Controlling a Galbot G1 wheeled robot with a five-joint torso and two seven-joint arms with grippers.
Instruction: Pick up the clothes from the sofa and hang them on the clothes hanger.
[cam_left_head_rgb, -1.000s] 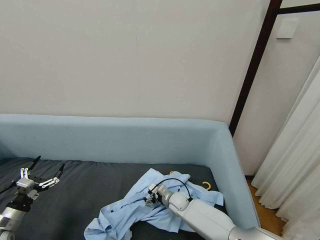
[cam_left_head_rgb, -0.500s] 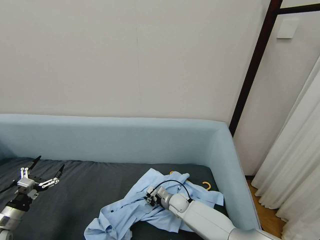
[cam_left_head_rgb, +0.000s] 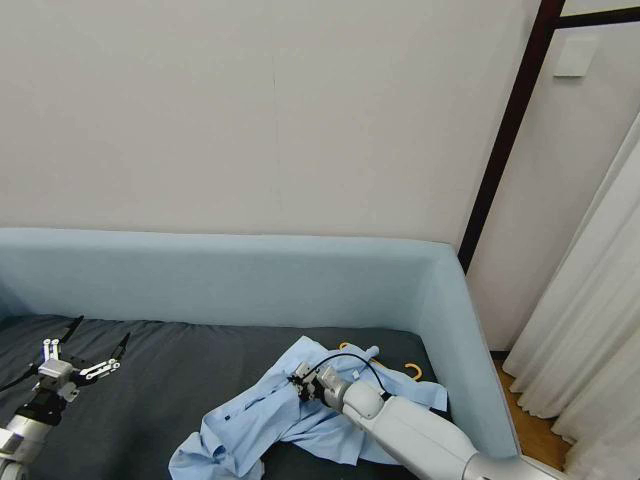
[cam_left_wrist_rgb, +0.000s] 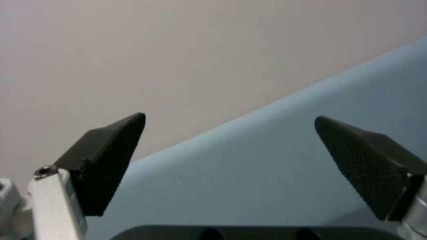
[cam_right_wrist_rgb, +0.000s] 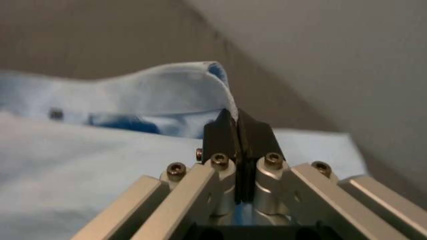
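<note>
Here's the light blue shirt (cam_left_head_rgb: 250, 420), lying crumpled on the dark seat cushion (cam_left_head_rgb: 170, 370) toward the right end of the sofa (cam_left_head_rgb: 250, 275), sleeves trailing to the front edge. A yellow hanger (cam_left_head_rgb: 414, 372) peeks out just beside its far right corner. The right pincer (cam_left_head_rgb: 300, 383) is down in the middle of the heap, and the right wrist view settles it: the right pincer (cam_right_wrist_rgb: 235, 125) is clamped tight on a raised fold of shirt (cam_right_wrist_rgb: 80, 165), fabric pinched between the black tips. Over on the left, well apart from the cloth, the left pincer (cam_left_head_rgb: 102, 328) hovers above bare cushion. Its fingers (cam_left_wrist_rgb: 107, 155) are spread wide, nothing between them, facing the blue backrest.
</note>
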